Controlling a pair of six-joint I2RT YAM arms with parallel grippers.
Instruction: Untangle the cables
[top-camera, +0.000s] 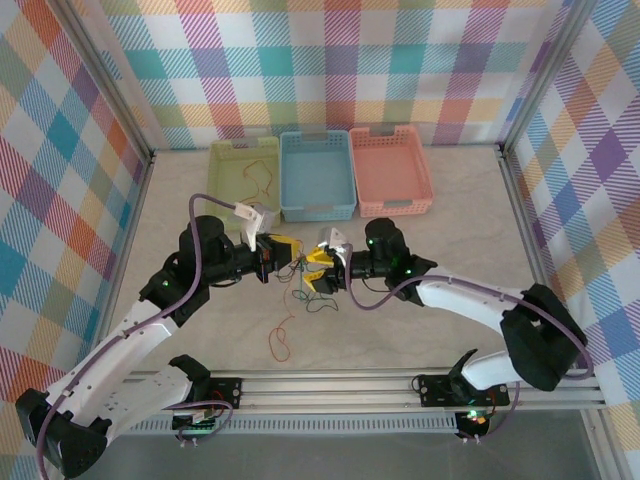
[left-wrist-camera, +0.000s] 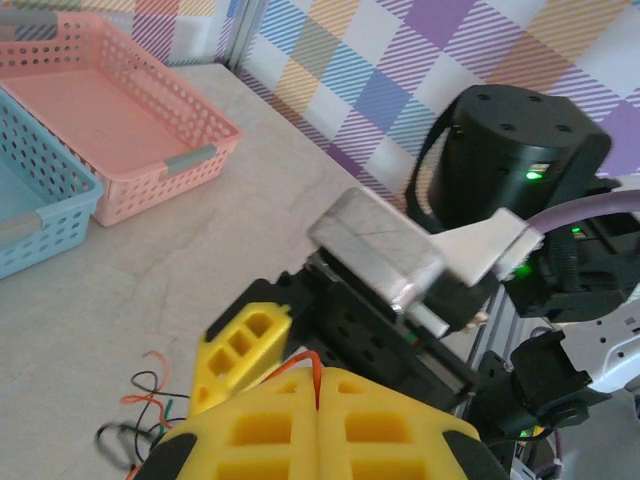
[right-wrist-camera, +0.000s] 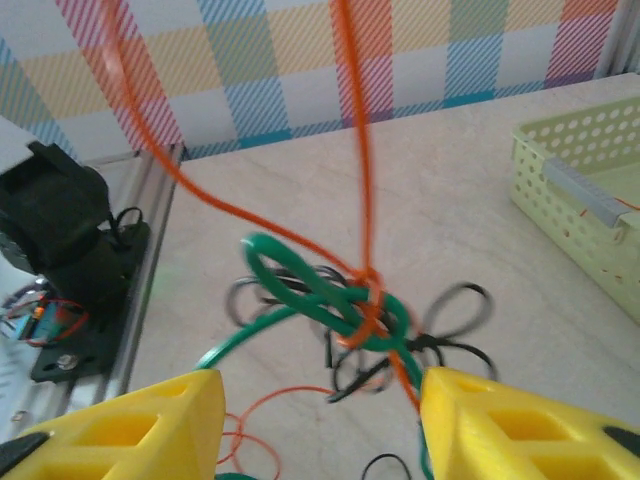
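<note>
A knot of green, black and orange-red cables (right-wrist-camera: 356, 305) hangs well above the table between the two grippers, and two orange strands rise from it. My left gripper (left-wrist-camera: 322, 378) is shut on an orange cable (left-wrist-camera: 316, 362) that loops out between its yellow fingers. My right gripper (right-wrist-camera: 320, 425) is open, its yellow fingers (right-wrist-camera: 150, 425) standing either side of the knot without touching it. From above, the left gripper (top-camera: 283, 256) and right gripper (top-camera: 312, 272) face each other closely over the tangle (top-camera: 298, 284). The orange cable's tail runs from the knot down to a loop nearer the front.
Three baskets stand at the back: green (top-camera: 222, 190) with an orange cable (top-camera: 262, 176) inside, blue (top-camera: 317, 208), pink (top-camera: 392, 206). A metal rail (top-camera: 330, 382) runs along the near edge. Checked walls close in the sides.
</note>
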